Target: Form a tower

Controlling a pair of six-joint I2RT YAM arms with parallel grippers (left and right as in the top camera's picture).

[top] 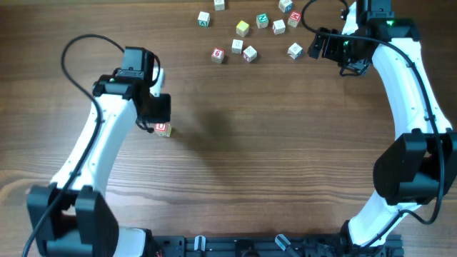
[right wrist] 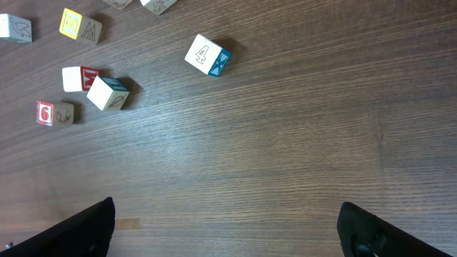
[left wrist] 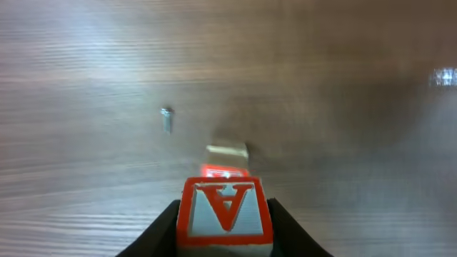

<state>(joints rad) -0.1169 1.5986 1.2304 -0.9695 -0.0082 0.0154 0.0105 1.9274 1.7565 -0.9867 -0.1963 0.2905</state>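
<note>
Three cubes are showing in the left wrist view where the tower (top: pixel 163 129) is standing, left of the middle of the table (top: pixel 271 150) and right under the left arm's black head. Nearest the lens, the A cube (left wrist: pixel 225 214) is facing up with its red frame and red letter, and a red-marked cube (left wrist: pixel 225 172) and a pale one (left wrist: pixel 227 150) are peeking out just beyond it. Whether the A cube is resting on them or hanging just above, I cannot tell from here. The left gripper (left wrist: pixel 225 203) is clamping that A cube, one dark finger pressing on each side of it. From overhead only one red-marked face is poking out beside the gripper. A small silvery speck (left wrist: pixel 166 119) is lying on the wood nearby. Well away, at the far edge, the loose cubes (top: pixel 249 53) are sitting scattered: a yellow cube (top: pixel 243 28), a 4 cube (right wrist: pixel 208 56) tilted on its own, and a 6 cube (right wrist: pixel 53 113) near two others. The right gripper (right wrist: pixel 225 205) is hovering beside that scatter with its fingers (right wrist: pixel 78 228) spread wide apart, gripping nothing.
</note>
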